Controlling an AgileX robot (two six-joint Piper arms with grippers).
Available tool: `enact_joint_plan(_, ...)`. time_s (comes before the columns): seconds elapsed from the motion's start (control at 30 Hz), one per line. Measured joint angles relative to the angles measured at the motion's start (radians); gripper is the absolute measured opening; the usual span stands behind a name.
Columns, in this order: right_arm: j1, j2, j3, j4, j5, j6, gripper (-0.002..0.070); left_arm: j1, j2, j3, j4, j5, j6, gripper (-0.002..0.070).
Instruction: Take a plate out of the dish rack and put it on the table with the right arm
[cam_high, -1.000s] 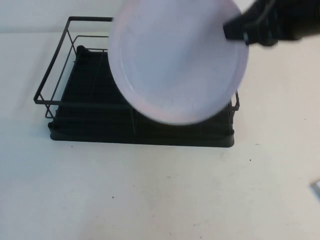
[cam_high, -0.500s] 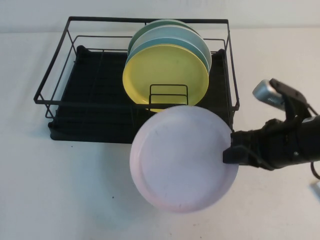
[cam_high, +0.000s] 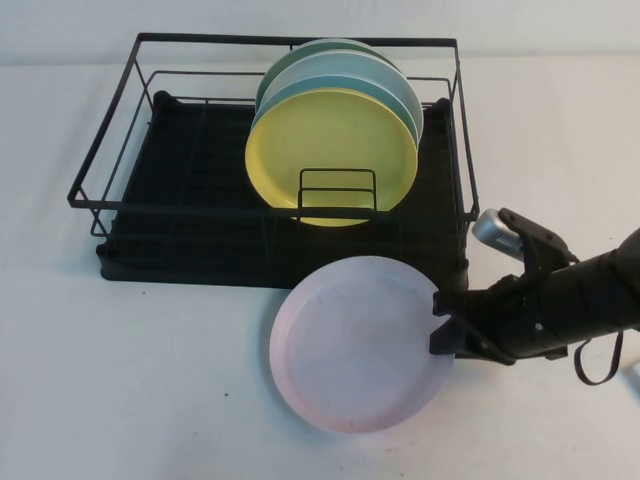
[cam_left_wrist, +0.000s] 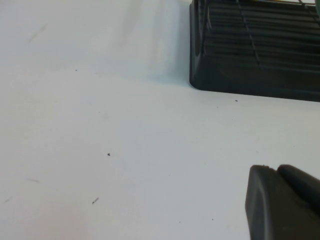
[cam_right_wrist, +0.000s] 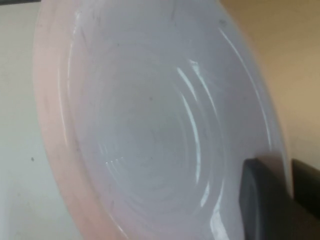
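One round pale pink plastic plate (cam_high: 355, 343) pinched at rim by right gripper (cam_high: 447, 336) — likely light, stiff, slick; rim best hold. Left gripper (cam_left_wrist: 282, 202) low over white table (cam_high: 150, 380) — fingers shut, empty.

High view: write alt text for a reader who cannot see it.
The right gripper holds the pink plate by its rim, low over the white table in front of the black dish rack. Yellow, blue and green plates stand in the rack.

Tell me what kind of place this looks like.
Likely a staged tabletop test bench mimicking a kitchen: a bare white table, a black dish rack holding plates, the right hand gripping a pink plate. The left hand sits parked over the table.
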Motion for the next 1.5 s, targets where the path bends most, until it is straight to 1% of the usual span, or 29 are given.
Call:
enact_joint_plan(0.17, 0.0, 0.025, 0.0, 0.013, -0.008, 0.0, 0.0035, 0.0, 0.0, 0.0, 0.0, 0.0, 0.0, -0.0004)
enact_joint_plan(0.27, 0.0, 0.043, 0.0, 0.019, -0.008, 0.0, 0.0062, 0.0, 0.0, 0.0, 0.0, 0.0, 0.0, -0.0004)
enact_joint_plan(0.37, 0.0, 0.056, 0.0, 0.017, -0.023, 0.0, 0.0115, 0.0, 0.0, 0.0, 0.0, 0.0, 0.0, -0.0004)
enact_joint_plan(0.53, 0.0, 0.058, 0.0, 0.017, -0.05, 0.0, 0.0237, 0.0, 0.0, 0.0, 0.0, 0.0, 0.0, -0.0004)
enact_joint_plan(0.6, 0.0, 0.058, 0.0, 0.015, -0.052, 0.0, 0.0275, 0.0, 0.0, 0.0, 0.0, 0.0, 0.0, -0.0004)
enact_joint_plan(0.7, 0.0, 0.036, -0.021, -0.011, -0.034, 0.0, 0.0302, 0.0, 0.0, 0.0, 0.0, 0.0, 0.0, -0.0004)
enact_joint_plan(0.73, 0.0, 0.021, -0.03, -0.027, -0.025, 0.0, 0.03, 0.0, 0.0, 0.0, 0.0, 0.0, 0.0, -0.0004)
enact_joint_plan(0.8, 0.0, -0.021, -0.047, -0.065, -0.01, 0.0, 0.0272, 0.0, 0.0, 0.0, 0.0, 0.0, 0.0, -0.0004)
enact_joint_plan(0.83, 0.0, -0.051, -0.053, -0.094, -0.001, 0.0, 0.0237, 0.0, 0.0, 0.0, 0.0, 0.0, 0.0, -0.0004)
enact_joint_plan(0.93, 0.0, -0.156, -0.058, -0.163, 0.032, 0.0, 0.0092, 0.0, 0.0, 0.0, 0.0, 0.0, 0.0, -0.0004)
enact_joint_plan(0.97, 0.0, -0.2, -0.058, -0.183, 0.043, 0.0, 0.0055, 0.0, 0.0, 0.0, 0.0, 0.0, 0.0, -0.0004)
enact_joint_plan(1.03, 0.0, -0.291, -0.053, -0.215, 0.06, 0.0, 0.0013, 0.0, 0.0, 0.0, 0.0, 0.0, 0.0, -0.0004)
enact_joint_plan(1.2, 0.0, -0.501, -0.021, -0.339, 0.113, 0.0, -0.0013, 0.0, 0.0, 0.0, 0.0, 0.0, 0.0, -0.0004)
enact_joint_plan(1.37, 0.0, -0.684, -0.003, -0.481, 0.241, 0.0, -0.0017, 0.0, 0.0, 0.0, 0.0, 0.0, 0.0, -0.0004)
enact_joint_plan(1.5, 0.0, -0.762, 0.04, -0.545, 0.239, 0.0, -0.0018, 0.0, 0.0, 0.0, 0.0, 0.0, 0.0, -0.0004)
